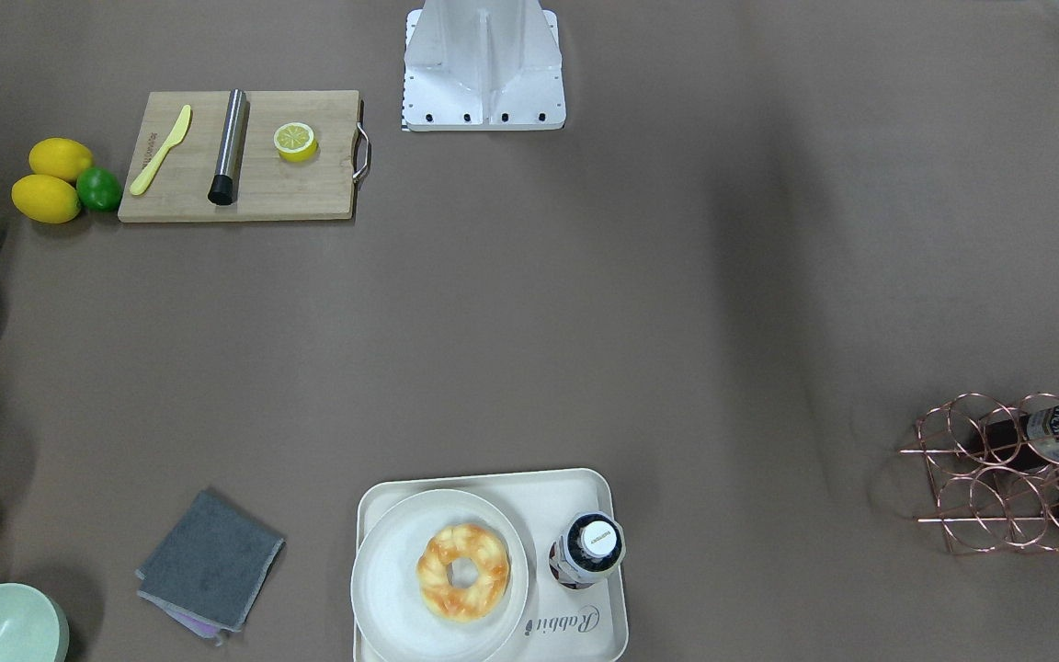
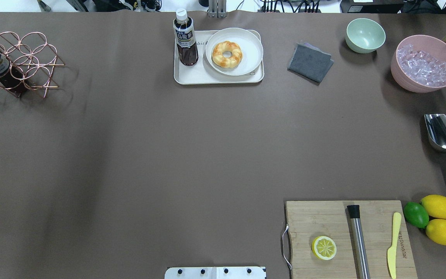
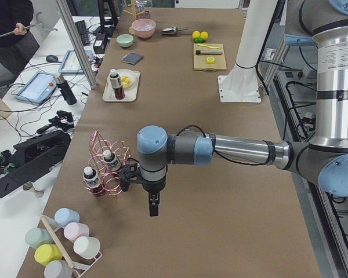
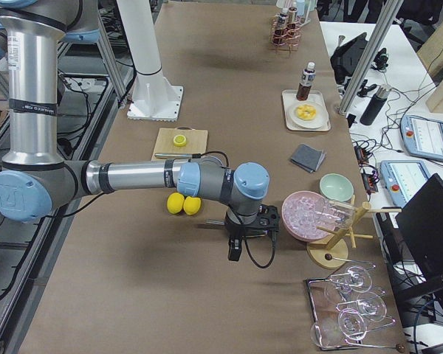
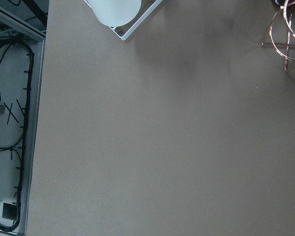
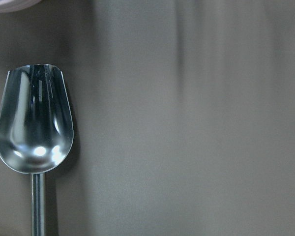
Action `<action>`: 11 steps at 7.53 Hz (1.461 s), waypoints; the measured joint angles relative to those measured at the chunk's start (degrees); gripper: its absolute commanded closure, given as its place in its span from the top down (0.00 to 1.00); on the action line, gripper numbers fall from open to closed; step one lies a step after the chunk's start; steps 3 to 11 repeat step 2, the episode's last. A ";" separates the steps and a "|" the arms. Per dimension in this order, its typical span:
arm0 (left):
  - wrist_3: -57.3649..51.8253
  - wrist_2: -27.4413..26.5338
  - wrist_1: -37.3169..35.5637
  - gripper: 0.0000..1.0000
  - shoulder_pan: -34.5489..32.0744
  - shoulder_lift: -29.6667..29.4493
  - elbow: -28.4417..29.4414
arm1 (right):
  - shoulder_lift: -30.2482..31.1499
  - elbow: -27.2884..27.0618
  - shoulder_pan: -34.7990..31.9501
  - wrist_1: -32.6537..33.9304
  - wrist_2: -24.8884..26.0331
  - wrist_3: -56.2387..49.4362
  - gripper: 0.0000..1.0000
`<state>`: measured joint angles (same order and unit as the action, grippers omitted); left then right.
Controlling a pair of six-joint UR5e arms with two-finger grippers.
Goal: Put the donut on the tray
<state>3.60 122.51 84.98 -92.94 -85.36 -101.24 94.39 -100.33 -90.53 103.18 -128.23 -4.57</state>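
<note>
On the tray (image 2: 207, 77): donut (image 2: 227, 54) on plate (image 2: 252, 46), bottle (image 2: 185, 40) beside plate.

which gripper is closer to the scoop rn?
Right. The right gripper hangs about over the scoop, which shows large in its wrist view. The left gripper is at the table's opposite end, beside the wire rack.

Both arms stretch out level, the left pincer (image 3: 153, 207) and right pincer (image 4: 235, 253) each pointing straight down.
</note>
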 measured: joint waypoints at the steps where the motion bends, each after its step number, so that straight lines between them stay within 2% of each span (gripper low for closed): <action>1: 0.04 0.01 -0.03 0.98 0.02 -0.03 -0.05 | 0.05 0.00 -0.03 0.00 -0.06 0.00 1.00; 11: 0.07 0.01 -0.02 0.98 0.03 -0.06 -0.07 | 0.11 -0.02 -0.06 0.00 -0.33 0.00 1.00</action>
